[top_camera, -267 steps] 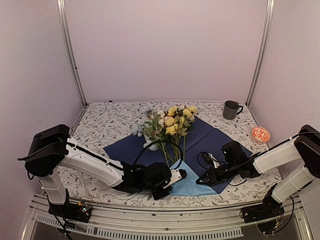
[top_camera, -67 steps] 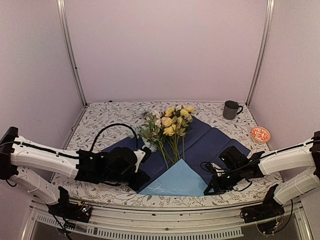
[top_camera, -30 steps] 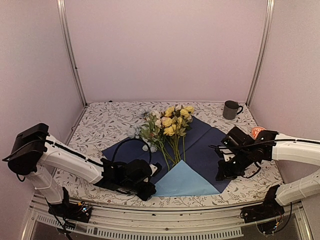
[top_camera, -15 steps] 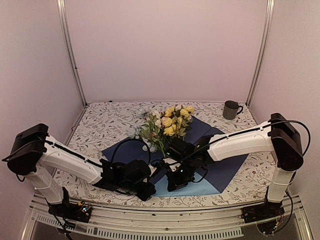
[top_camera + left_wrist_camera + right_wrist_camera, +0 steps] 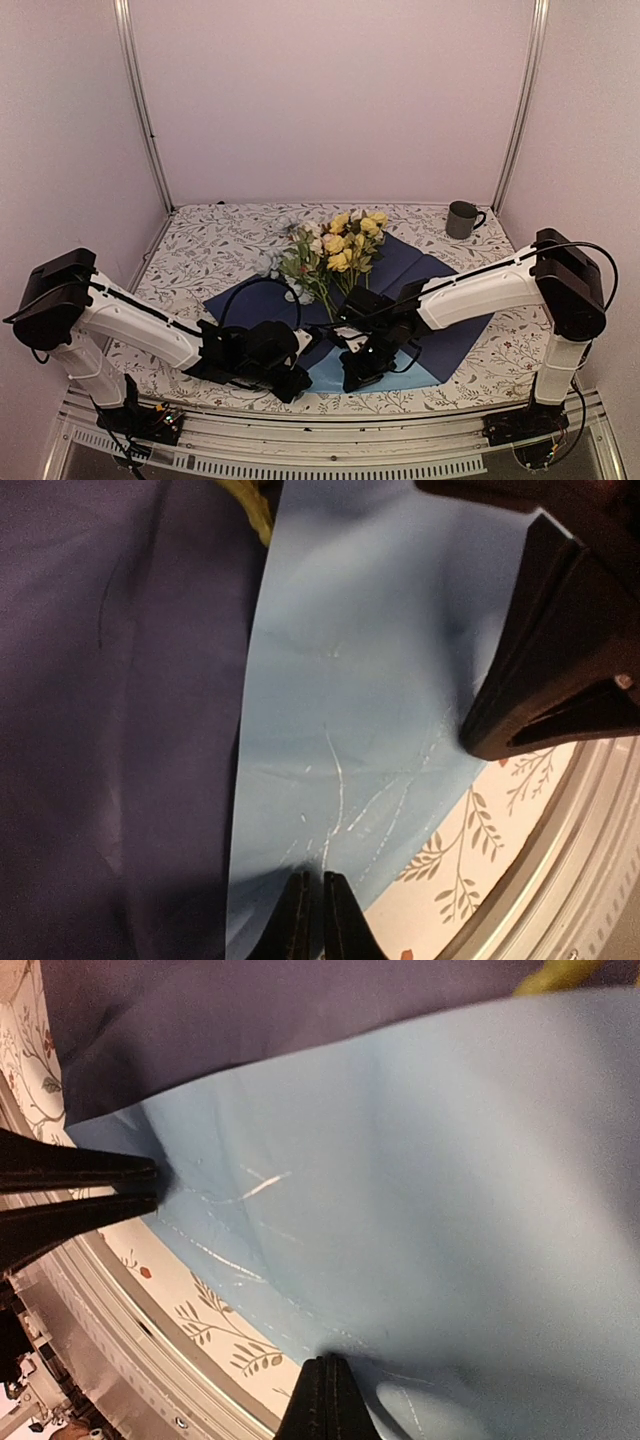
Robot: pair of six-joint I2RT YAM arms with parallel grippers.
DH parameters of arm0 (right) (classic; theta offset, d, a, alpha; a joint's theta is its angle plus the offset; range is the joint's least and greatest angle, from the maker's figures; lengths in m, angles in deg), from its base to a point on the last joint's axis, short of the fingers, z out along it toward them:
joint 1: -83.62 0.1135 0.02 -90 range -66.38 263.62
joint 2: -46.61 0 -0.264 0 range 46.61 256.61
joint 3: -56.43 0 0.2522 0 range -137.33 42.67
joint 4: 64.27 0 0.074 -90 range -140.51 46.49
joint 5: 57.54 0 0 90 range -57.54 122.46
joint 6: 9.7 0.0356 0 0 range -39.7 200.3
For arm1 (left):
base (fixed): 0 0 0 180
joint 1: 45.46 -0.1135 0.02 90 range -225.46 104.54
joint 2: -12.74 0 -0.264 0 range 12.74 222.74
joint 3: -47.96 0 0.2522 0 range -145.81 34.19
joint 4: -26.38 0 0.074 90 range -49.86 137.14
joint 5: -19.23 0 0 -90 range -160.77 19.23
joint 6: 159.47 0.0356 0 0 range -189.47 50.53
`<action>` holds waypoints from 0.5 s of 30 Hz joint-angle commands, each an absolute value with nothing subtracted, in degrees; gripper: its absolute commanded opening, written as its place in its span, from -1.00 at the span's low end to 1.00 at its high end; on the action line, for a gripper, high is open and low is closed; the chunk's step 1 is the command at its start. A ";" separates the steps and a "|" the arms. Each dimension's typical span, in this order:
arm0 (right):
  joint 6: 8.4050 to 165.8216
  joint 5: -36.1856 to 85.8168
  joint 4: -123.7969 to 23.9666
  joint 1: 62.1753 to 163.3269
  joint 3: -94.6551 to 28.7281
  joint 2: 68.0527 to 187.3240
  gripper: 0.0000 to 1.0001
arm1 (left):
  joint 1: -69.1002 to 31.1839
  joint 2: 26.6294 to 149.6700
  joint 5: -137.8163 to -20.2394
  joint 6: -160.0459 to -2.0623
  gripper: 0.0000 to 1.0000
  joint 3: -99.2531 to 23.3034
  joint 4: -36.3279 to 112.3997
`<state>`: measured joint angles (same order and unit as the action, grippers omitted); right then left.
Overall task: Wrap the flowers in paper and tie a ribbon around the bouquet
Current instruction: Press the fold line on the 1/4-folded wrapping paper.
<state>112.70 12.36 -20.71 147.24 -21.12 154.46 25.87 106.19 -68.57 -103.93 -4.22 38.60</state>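
The paper (image 5: 420, 290) lies navy side up, its near corner folded back into a light blue flap (image 5: 408, 376). The flowers (image 5: 335, 250) lie on it, stems running toward the flap. My left gripper (image 5: 294, 388) is shut, its tips (image 5: 312, 882) pressing on the flap's left near edge. My right gripper (image 5: 351, 382) is also shut, tips (image 5: 325, 1362) pushed down on the flap's near edge just to the right. Each wrist view shows the other arm's black fingers (image 5: 560, 650) (image 5: 70, 1195) close by. No ribbon is in view.
A grey mug (image 5: 461, 219) stands at the back right on the floral tablecloth (image 5: 200, 250). The metal rail (image 5: 320, 440) runs just below the flap. The right arm stretches across the right half of the paper.
Within the last second my right arm moved left over the light blue flap and lowered its shut tips there. The left gripper stayed in place.
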 commanded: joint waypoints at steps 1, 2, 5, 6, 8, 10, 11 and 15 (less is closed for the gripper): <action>114.45 14.30 -15.03 147.08 -14.85 153.58 -0.99 | 25.47 107.00 -69.21 -104.13 -0.86 -0.78 44.42; 114.60 14.51 -15.02 146.82 -14.13 153.09 -0.99 | 25.38 106.89 -69.14 -104.12 -0.86 -0.71 44.49; 114.75 14.99 -14.98 146.02 -12.40 151.47 -0.99 | 25.37 106.92 -69.10 -104.15 -0.86 -0.70 44.76; 114.90 15.17 -14.97 145.76 -11.91 150.79 -0.99 | 25.34 106.89 -69.14 -104.17 -0.86 -0.71 44.87; 115.01 15.60 -15.04 145.11 -10.70 148.86 -0.99 | 25.38 106.81 -69.14 -104.30 -0.86 -0.74 45.05; 115.18 16.07 -15.08 144.25 -8.94 147.11 -0.99 | 25.38 106.71 -69.12 -104.36 -0.86 -0.64 45.18; 115.26 16.26 -15.06 143.78 -8.04 146.26 -0.99 | 25.38 106.74 -69.08 -104.37 -0.86 -0.69 45.35; 115.28 16.94 -15.03 142.04 -4.10 142.57 -0.98 | 25.38 106.86 -69.05 -104.46 -0.86 -0.94 46.00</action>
